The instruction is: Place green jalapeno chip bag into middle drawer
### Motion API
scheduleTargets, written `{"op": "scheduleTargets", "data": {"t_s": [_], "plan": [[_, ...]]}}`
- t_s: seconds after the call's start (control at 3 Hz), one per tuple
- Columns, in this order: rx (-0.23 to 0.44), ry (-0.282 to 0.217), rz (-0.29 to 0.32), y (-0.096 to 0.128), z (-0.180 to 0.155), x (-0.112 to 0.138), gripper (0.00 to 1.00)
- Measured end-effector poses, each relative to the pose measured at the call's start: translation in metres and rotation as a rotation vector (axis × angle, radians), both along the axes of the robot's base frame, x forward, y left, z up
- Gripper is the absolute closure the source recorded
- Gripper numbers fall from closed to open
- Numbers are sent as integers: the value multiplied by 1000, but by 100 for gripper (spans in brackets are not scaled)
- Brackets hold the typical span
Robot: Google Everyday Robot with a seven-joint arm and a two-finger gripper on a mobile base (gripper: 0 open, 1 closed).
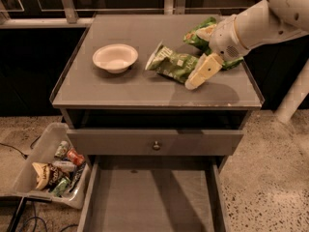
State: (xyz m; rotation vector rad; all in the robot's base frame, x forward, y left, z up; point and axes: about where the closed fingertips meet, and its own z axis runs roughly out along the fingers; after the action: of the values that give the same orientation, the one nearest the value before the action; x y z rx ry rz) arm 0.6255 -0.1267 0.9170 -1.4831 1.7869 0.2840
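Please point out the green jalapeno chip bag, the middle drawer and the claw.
green jalapeno chip bag [173, 62], camera view, middle of its crinkled face.
middle drawer [152, 197], camera view, bare floor.
claw [195, 79], camera view, pale tip, at the bag's near end over the cabinet top [120, 88].
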Motion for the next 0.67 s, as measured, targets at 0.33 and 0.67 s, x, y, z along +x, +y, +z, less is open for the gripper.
{"op": "scheduleTargets", "data": {"t_s": [0.33,0.67], "plan": [[10,15,17,12,-16,18,0],[16,35,23,21,-33,35,0]]}}
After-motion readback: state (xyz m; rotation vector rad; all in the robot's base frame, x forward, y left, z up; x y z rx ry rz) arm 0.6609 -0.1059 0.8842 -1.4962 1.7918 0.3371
